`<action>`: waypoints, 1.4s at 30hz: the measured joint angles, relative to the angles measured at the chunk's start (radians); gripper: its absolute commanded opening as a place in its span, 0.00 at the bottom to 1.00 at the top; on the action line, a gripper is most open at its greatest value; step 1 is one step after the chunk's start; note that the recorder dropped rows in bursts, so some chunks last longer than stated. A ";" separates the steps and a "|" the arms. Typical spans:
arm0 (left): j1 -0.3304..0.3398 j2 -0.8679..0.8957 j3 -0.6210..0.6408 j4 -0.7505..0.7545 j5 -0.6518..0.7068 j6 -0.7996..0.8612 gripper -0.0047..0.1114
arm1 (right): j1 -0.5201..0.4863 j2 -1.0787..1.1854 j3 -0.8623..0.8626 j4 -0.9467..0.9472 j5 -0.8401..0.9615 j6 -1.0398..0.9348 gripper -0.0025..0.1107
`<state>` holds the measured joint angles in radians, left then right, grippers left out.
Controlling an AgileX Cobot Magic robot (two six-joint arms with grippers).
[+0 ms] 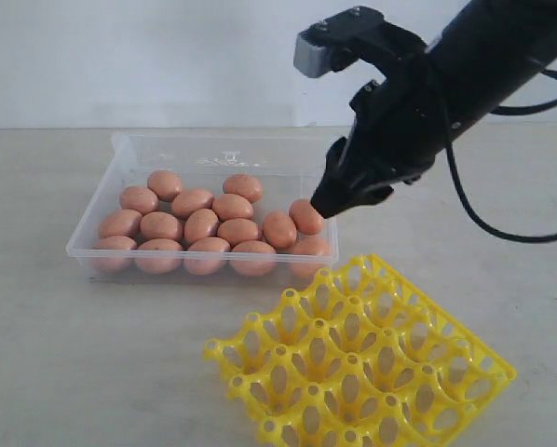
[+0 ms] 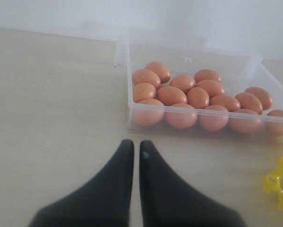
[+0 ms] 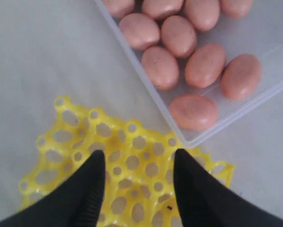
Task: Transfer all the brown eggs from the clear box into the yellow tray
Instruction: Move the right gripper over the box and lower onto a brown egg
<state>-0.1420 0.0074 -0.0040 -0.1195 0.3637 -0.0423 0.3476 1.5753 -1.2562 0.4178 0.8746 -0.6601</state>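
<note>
1. The right gripper [image 3: 137,153] has its two black fingers [image 3: 92,189] standing well apart, with nothing between them.
2. Beneath and between the fingers lies the yellow tray [image 3: 115,142], a lattice of open cups and raised pegs; the pale table [image 3: 37,56] shows through its holes.
3. One corner of the clear box [image 3: 269,28] lies just beside the tray's edge.
4. Ten brown eggs [image 3: 160,67] show inside the box, lying on their sides and packed close together; four of them are cut off by the picture's edge.
5. One egg [image 3: 193,112] lies nearest that corner, close against the box wall.
</note>
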 measured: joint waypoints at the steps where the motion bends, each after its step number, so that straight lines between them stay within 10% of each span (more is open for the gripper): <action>1: 0.000 0.000 0.000 0.000 0.000 0.000 0.08 | 0.005 0.013 -0.027 -0.017 -0.018 0.040 0.44; 20: 0.000 0.000 0.000 0.000 0.000 0.000 0.08 | 0.012 0.486 -0.543 -0.042 0.193 0.437 0.44; 42: 0.000 0.000 0.000 0.000 0.000 0.000 0.08 | 0.012 0.689 -0.574 -0.131 -0.021 0.444 0.44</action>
<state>-0.1420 0.0074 -0.0040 -0.1195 0.3637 -0.0423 0.3601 2.2640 -1.8300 0.2870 0.8535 -0.2162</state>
